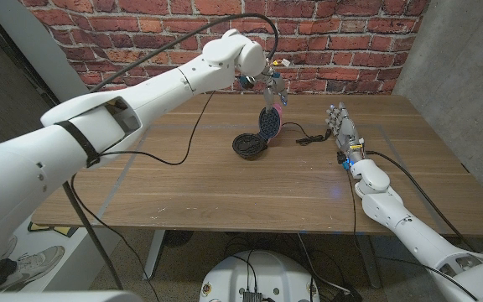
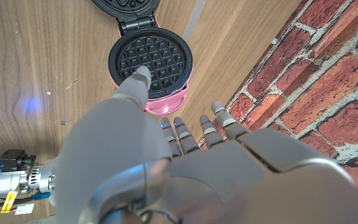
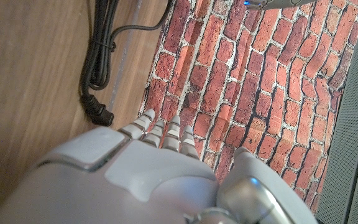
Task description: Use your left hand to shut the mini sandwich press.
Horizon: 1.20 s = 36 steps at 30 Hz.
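The mini sandwich press stands open at the table's back middle. Its pink lid (image 1: 268, 123) is tipped up, and the black ridged base plate (image 1: 248, 145) lies on the wood in front of it. My left hand (image 1: 273, 82) hovers just above the lid's top edge with fingers spread, holding nothing. In the left wrist view the lid's ridged plate (image 2: 150, 61) with its pink rim sits just past my left hand (image 2: 191, 134); I cannot tell whether they touch. My right hand (image 1: 340, 126) is held level above the table to the right of the press, fingers extended and empty.
The press's black power cable (image 1: 309, 137) runs across the table between the press and my right hand; its coiled plug end (image 3: 98, 68) shows in the right wrist view. A red brick wall (image 1: 342, 42) stands close behind the table.
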Tool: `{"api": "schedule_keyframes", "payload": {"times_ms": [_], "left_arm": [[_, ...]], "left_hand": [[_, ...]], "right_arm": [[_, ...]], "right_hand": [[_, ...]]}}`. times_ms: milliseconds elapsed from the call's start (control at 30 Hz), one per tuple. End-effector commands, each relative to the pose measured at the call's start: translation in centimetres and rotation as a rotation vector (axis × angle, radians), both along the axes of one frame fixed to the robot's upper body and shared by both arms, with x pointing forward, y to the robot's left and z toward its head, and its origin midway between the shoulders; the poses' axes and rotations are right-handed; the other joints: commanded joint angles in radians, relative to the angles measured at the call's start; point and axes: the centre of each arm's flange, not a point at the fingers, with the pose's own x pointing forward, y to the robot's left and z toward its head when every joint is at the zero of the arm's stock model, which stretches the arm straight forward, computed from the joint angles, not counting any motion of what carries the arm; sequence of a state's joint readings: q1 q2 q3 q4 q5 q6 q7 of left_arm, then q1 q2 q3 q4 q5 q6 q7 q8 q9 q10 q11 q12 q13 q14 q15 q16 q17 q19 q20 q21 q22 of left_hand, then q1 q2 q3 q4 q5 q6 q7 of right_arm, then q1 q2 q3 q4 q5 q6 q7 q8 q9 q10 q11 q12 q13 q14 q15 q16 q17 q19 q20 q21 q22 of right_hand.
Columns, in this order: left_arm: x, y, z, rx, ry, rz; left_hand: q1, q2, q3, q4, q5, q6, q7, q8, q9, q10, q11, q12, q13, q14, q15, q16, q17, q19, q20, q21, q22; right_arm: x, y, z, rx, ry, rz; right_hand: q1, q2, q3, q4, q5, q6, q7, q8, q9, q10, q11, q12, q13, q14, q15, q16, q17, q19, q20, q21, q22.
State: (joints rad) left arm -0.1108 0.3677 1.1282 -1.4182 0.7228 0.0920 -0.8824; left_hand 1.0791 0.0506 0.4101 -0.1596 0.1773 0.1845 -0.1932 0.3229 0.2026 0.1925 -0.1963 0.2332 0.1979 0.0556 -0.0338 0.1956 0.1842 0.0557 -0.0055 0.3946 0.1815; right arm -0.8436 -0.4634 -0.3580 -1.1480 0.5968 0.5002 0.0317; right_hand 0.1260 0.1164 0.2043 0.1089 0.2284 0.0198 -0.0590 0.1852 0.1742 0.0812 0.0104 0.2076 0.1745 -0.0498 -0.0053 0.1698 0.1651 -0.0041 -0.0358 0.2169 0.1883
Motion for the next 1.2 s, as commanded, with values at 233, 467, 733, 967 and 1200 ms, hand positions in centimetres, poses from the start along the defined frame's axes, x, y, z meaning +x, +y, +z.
{"api": "schedule_keyframes", "payload": {"times_ms": [233, 467, 733, 967, 1200], "left_arm": [[1.4, -0.6, -1.8, 0.041, -0.026, 0.003], [1.5, -0.8, -2.1, 0.046, -0.08, -0.023], [1.6, -0.9, -2.1, 0.043, -0.107, -0.048], [1.8, -1.0, -2.2, 0.053, -0.11, -0.043], [1.8, -0.8, -2.2, 0.051, -0.125, -0.05]], "left_hand": [[-0.001, 0.008, -0.004, 0.011, -0.002, 0.052, -0.009, 0.019, 0.003, 0.055, -0.005, 0.015, 0.005, 0.036, -0.108, 0.016, 0.006, 0.014, -0.002, -0.003, 0.003], [0.007, 0.007, -0.006, 0.015, 0.001, 0.153, -0.02, 0.058, 0.005, 0.153, -0.002, 0.039, 0.015, 0.089, -0.134, 0.032, 0.013, 0.041, -0.001, -0.004, 0.004], [0.016, 0.017, -0.007, 0.022, 0.004, 0.297, -0.017, 0.123, 0.013, 0.268, -0.009, 0.087, 0.04, 0.149, -0.162, 0.031, 0.022, 0.066, -0.006, -0.009, 0.005], [0.021, 0.026, -0.007, 0.025, 0.005, 0.399, 0.0, 0.181, 0.023, 0.361, -0.012, 0.137, 0.064, 0.21, -0.179, 0.032, 0.032, 0.081, -0.01, -0.016, 0.005], [0.043, 0.042, 0.0, 0.02, 0.005, 0.505, 0.028, 0.25, 0.035, 0.478, -0.004, 0.212, 0.103, 0.316, -0.192, 0.053, 0.053, 0.106, -0.015, -0.022, 0.004]], "right_arm": [[0.0, -0.1, -0.2, -0.005, 0.007, -0.008], [0.1, -0.1, -0.3, -0.005, 0.01, -0.012], [0.3, -0.2, -0.3, -0.004, 0.012, -0.017], [0.4, 0.0, 0.0, -0.009, 0.011, -0.018], [0.4, 0.1, 0.1, -0.012, 0.011, -0.02]], "right_hand": [[-0.002, -0.004, -0.004, 0.002, -0.005, 0.002, -0.003, 0.002, 0.005, 0.007, 0.001, 0.002, 0.005, 0.0, -0.001, 0.006, 0.002, 0.007, -0.017, 0.0, 0.003], [-0.002, -0.004, -0.005, 0.002, -0.005, 0.002, -0.004, 0.002, 0.005, 0.008, 0.002, 0.002, 0.005, 0.0, -0.001, 0.005, 0.002, 0.008, -0.017, -0.001, 0.003], [-0.002, -0.003, -0.004, 0.001, -0.005, 0.004, -0.004, 0.003, 0.005, 0.009, 0.002, 0.002, 0.005, 0.0, 0.0, 0.005, 0.002, 0.007, -0.017, -0.001, 0.003], [0.0, -0.003, -0.004, 0.0, -0.004, 0.005, -0.003, 0.003, 0.005, 0.008, 0.002, 0.001, 0.005, 0.0, 0.0, 0.005, 0.002, 0.008, -0.017, -0.001, 0.002], [0.0, -0.003, -0.004, -0.001, -0.004, 0.007, -0.004, 0.003, 0.005, 0.01, 0.003, 0.001, 0.005, 0.0, -0.001, 0.005, 0.001, 0.008, -0.017, -0.002, 0.002]]}}
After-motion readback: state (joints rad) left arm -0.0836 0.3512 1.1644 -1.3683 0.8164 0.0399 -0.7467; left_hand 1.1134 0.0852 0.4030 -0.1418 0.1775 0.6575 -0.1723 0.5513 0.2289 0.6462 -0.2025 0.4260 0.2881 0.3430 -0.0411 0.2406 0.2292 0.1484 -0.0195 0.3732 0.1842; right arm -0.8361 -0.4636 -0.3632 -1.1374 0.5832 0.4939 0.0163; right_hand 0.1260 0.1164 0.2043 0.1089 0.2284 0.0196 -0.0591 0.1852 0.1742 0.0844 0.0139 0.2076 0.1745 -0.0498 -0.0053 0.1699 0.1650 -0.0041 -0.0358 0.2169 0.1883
